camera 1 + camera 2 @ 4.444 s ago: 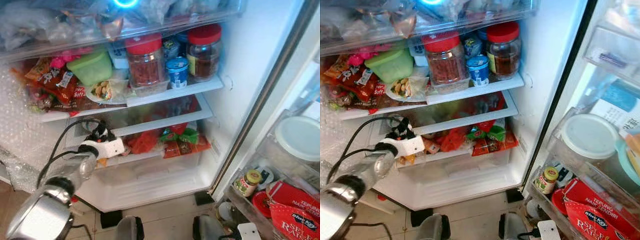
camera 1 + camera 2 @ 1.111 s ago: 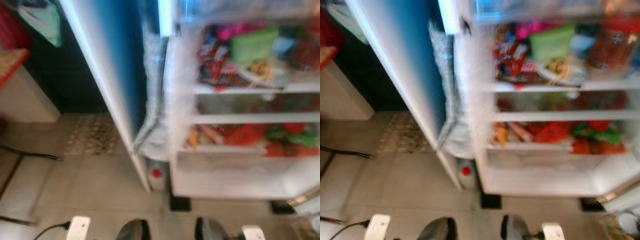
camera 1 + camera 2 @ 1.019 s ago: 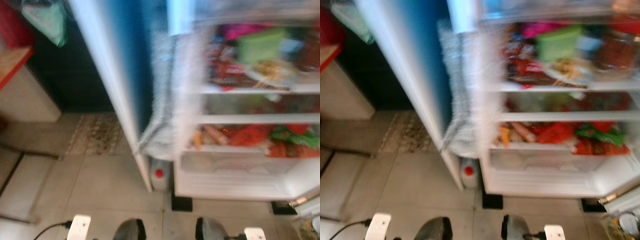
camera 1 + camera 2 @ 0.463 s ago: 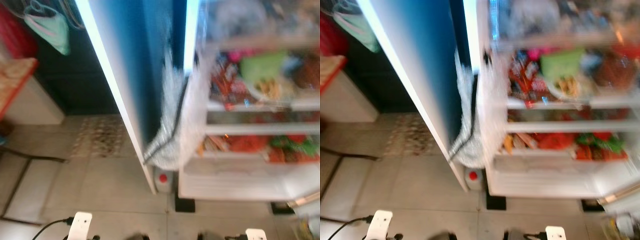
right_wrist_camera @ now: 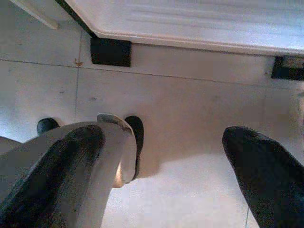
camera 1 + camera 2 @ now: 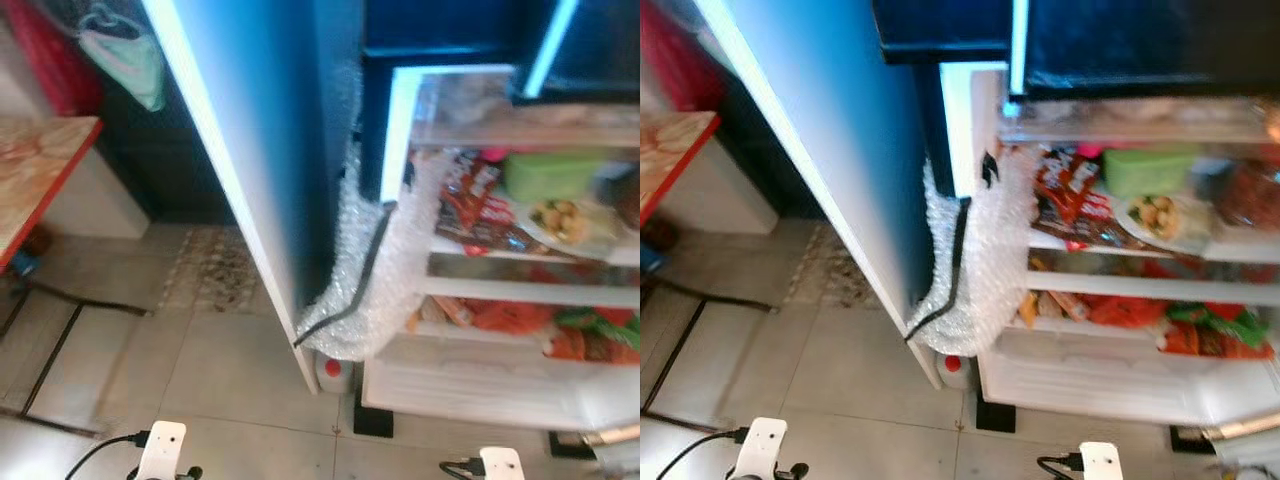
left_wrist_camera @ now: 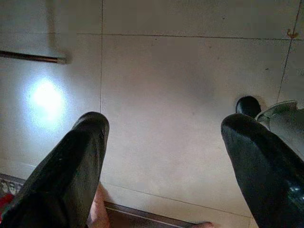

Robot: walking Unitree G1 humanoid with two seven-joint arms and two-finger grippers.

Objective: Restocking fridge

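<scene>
Nearest, in the left wrist view: left claw (image 7: pixel 164 156) spread wide, empty, hanging over pale floor tiles (image 7: pixel 166 80), with a bright glare patch and a thin dark rod on the tiles beyond its fingers. In the right wrist view: right claw (image 5: pixel 166 166) likewise spread and empty, above the same tiles, with a silver robot leg (image 5: pixel 102 152) beside one finger and, further ahead, the white base of the fridge (image 5: pixel 190 23) on black feet. From the head views, much more: ahead of and well above both claws, the open fridge (image 6: pixel 1120 360) with crowded shelves, blurred; red snack packets (image 6: pixel 1070 195), a green tub (image 6: pixel 1145 170), a plate of food (image 6: pixel 1160 215), and red and green bags (image 6: pixel 1200 330) on the lower shelf. Writing on the packets too blurred to read. Bubble wrap (image 6: pixel 975 270) with a black cable draped down the fridge's left side, a small red-capped bottle (image 6: pixel 953 368) on the floor under it. Farther to the left, a blue panel, a patterned mat (image 6: pixel 205 275), and a red-edged desk (image 6: pixel 40 170) at the far left.
</scene>
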